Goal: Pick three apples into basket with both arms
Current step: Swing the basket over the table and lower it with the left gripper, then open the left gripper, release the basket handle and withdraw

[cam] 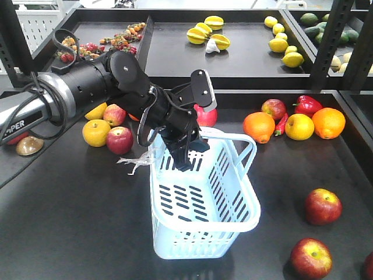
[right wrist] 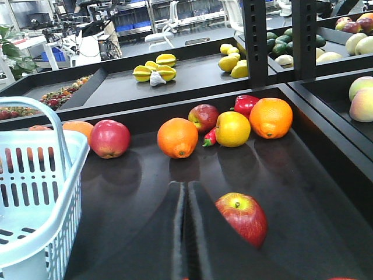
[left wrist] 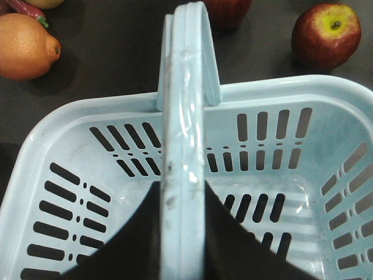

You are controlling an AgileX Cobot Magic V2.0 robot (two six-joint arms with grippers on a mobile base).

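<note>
Front-facing exterior view: a pale blue-white slotted plastic basket point(cam: 204, 198) stands mid-frame on a black desk point(cam: 70, 221). The black left arm extends in from 10 o'clock, and its left tool point(cam: 185, 158) dips into the basket. Seen from the left wrist, its two wedge fingers press against either side of the basket's hoop handle point(left wrist: 185, 116), clamped on it. No fruit shows inside.

Dark red apples with yellow-green stem patches lie at 4 to 5 o'clock of the basket: one point(cam: 323, 206), another point(cam: 310, 257), and what seems a third cut off by the frame edge point(cam: 368, 265).

From the right wrist, the right tool point(right wrist: 182, 233) has its fingers almost together, holding nothing. One apple point(right wrist: 242, 219) lies just beside it at 3 o'clock.

The apples are probably firm, smooth and apt to roll — best gripped across the widest part. The basket looks light and could tip.
</note>
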